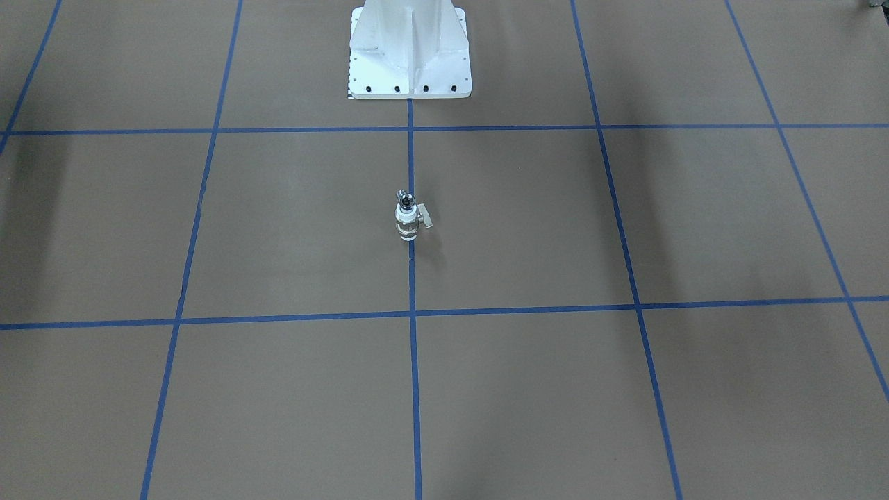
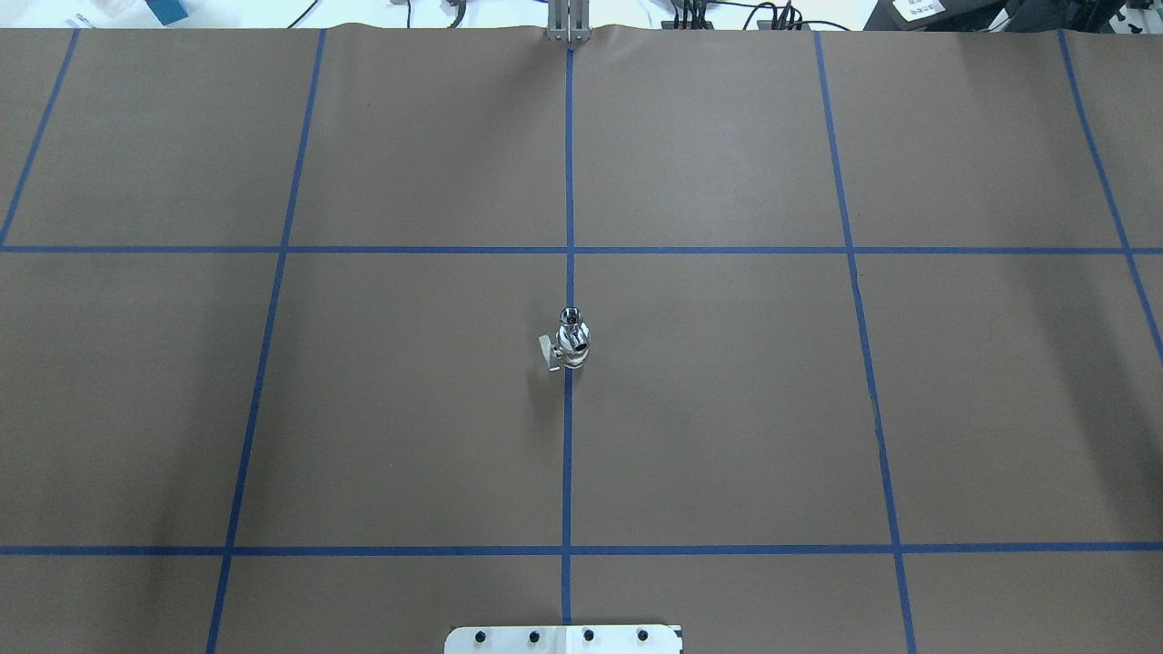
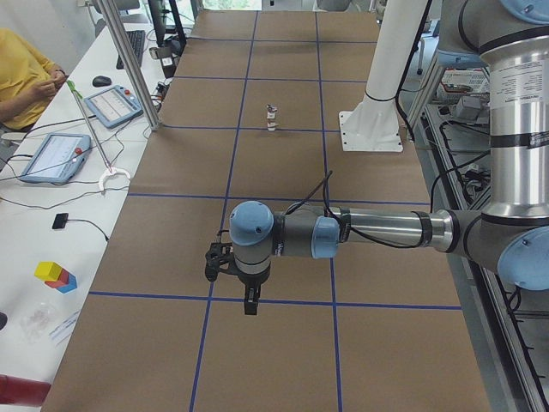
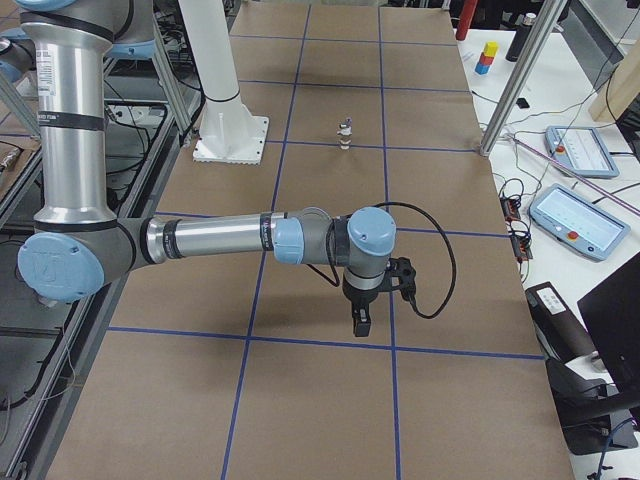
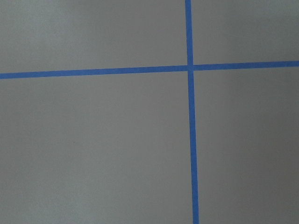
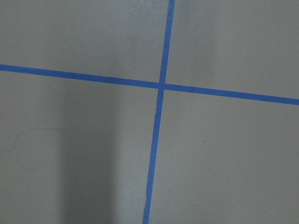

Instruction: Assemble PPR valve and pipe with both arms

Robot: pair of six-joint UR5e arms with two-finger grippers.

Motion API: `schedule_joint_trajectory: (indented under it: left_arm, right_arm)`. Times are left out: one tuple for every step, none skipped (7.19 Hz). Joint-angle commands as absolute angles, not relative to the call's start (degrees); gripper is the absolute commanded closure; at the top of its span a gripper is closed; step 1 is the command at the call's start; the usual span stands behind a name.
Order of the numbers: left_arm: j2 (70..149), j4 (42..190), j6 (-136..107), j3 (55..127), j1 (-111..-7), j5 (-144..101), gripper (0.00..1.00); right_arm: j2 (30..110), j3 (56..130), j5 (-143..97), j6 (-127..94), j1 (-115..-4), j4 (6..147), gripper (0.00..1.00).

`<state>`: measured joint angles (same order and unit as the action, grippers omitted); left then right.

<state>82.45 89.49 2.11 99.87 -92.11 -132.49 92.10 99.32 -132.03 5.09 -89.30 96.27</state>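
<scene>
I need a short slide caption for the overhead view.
The PPR valve stands upright on the centre blue tape line with the pipe on top.

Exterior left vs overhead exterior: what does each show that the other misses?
Only exterior left: the grey jointed left arm stretched over the brown paper-covered table, its black gripper pointing down, well short of the parts; an operator in yellow and tablets beside the table.
Only overhead exterior: part detail, the shiny silver pipe fitting upright atop the stubby white-ended PPR valve, grey lever to the view's left; no arm in frame.
Both: the parts on the blue tape centre line, the table, the white pedestal.
</scene>
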Motion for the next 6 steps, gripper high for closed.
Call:
schedule_joint_trajectory:
  left_arm:
    - [82.27,89.47,2.11,100.63,-92.2,-132.19,0.0]
    - [82.27,89.47,2.11,100.55,-92.2,-132.19,0.0]
    - [82.27,89.47,2.11,100.55,-92.2,-132.19,0.0]
    - [82.18,89.47,2.11,100.55,-92.2,-132.19,0.0]
    - [82.26,89.47,2.11,100.63,-92.2,-132.19,0.0]
    - [82.18,89.47,2.11,100.63,-92.2,-132.19,0.0]
  right_arm:
    - [92.11,99.4,-132.19,5.18,-89.3,96.24,0.0]
    - [92.02,99.4,-132.19,5.1,-89.3,96.24,0.0]
    - [91.76,99.32,-132.27,5.01,-89.3,96.33,0.0]
    - [91.84,99.32,-132.19,5.1,-89.3,96.24,0.0]
    - [91.93,99.75,-132.27,5.1,-89.3,96.24,0.0]
    - [91.93,99.76,-132.28,5.01,-89.3,96.24,0.0]
